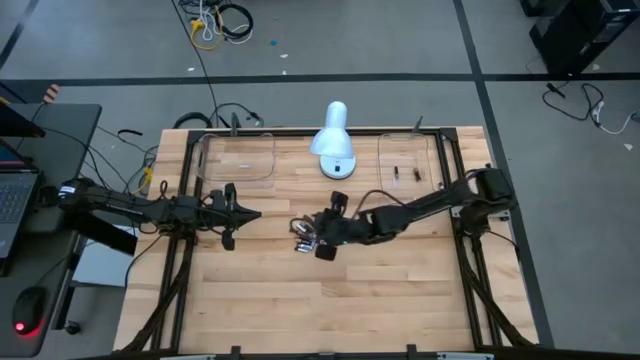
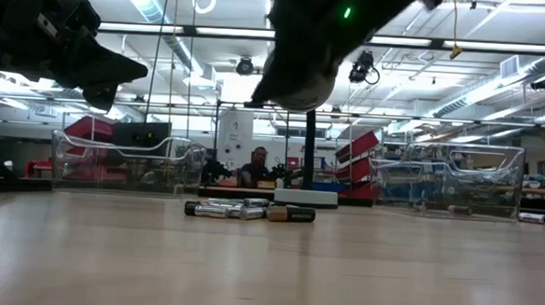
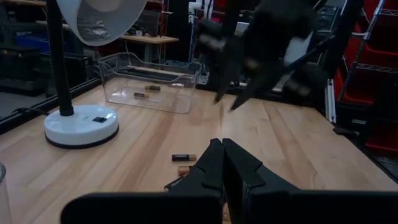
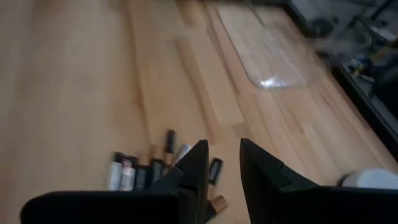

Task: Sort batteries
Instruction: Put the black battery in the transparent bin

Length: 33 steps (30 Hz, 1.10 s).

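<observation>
Two batteries lie in the right tray [image 1: 408, 170]; most batteries [image 2: 249, 210] remain heaped on the surface [image 1: 330, 300] beneath the empty, parted right claw [image 4: 219, 163]; left claw [image 3: 222, 163] closed, idle.

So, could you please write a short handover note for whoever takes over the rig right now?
Left claw: shut, empty, waiting at table left.
Right claw: open, empty, above the battery pile at table centre.
Done: a few batteries lie in the right tray; I see none in the left tray.
Left: most of the batteries still lie loose near the lamp and need sorting.
</observation>
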{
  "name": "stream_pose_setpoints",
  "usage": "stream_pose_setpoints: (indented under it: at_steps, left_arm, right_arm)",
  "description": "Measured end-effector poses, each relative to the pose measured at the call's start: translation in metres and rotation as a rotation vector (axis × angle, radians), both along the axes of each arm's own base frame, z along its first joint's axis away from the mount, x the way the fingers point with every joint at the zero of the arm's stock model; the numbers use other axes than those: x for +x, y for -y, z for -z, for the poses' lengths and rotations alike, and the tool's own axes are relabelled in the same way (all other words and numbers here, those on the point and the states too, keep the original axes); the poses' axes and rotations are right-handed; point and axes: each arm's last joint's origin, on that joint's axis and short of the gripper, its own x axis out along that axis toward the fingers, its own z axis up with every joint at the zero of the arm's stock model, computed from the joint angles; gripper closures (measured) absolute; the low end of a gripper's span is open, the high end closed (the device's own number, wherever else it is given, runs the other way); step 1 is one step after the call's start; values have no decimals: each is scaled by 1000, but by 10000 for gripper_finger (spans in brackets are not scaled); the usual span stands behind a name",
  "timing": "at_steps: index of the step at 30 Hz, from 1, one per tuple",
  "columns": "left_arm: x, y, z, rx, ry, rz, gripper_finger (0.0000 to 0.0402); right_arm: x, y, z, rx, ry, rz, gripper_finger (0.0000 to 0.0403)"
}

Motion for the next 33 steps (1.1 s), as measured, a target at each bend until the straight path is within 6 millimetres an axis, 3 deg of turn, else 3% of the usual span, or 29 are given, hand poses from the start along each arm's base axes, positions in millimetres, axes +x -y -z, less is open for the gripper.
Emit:
stream_pose_setpoints:
  at_steps: [10,18,28,33]
  left_arm:
    - [0,0,0,-14,1,-1,400]
    - [0,0,0,-13,1,-1,400]
    - [0,0,0,-10,-1,-8,400]
    - [0,0,0,-9,-4,-9,400]
  right_arm:
    - [21,31,31,47,20,46,325]
    - [23,32,43,105,15,88,312]
    - [29,26,78,111,-20,114,286]
    - [29,26,83,102,-37,122,271]
